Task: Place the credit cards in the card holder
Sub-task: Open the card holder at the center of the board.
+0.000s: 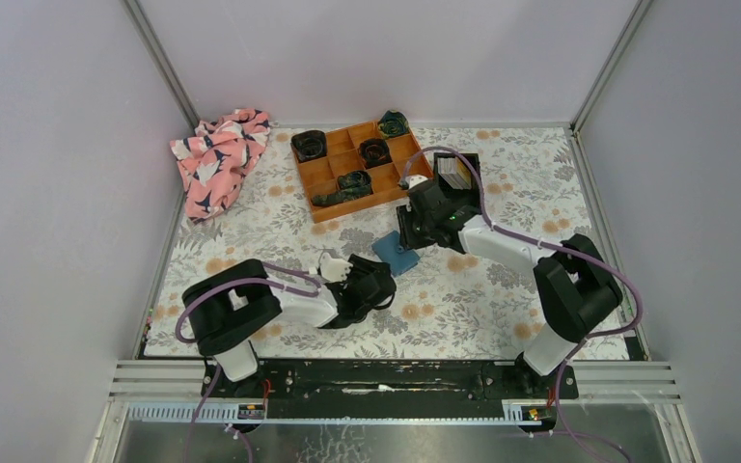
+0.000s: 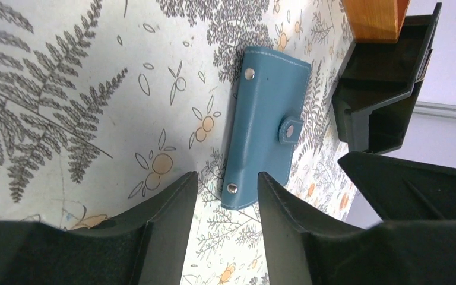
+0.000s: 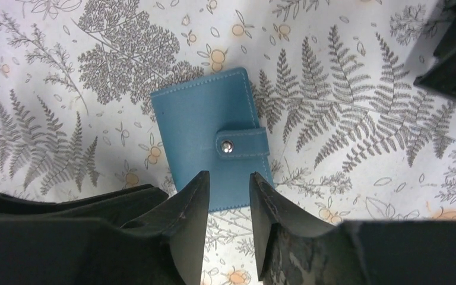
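Observation:
The card holder (image 1: 396, 253) is a teal-blue case lying flat and snapped shut on the floral cloth, between my two grippers. In the left wrist view the card holder (image 2: 270, 127) lies at my left gripper (image 2: 227, 178), which is open with the near end of the card holder between its fingers. My right gripper (image 3: 230, 178) is open too, hovering over the near edge of the card holder (image 3: 208, 133) and holding nothing. The credit cards (image 1: 452, 174) show as a pale stack standing in a small black bin at the back right.
An orange compartment tray (image 1: 362, 169) with dark rolled items stands behind the card holder, and the small black bin (image 1: 465, 164) sits at its right end. A pink patterned cloth (image 1: 220, 159) lies crumpled at the back left. Walls close in the table.

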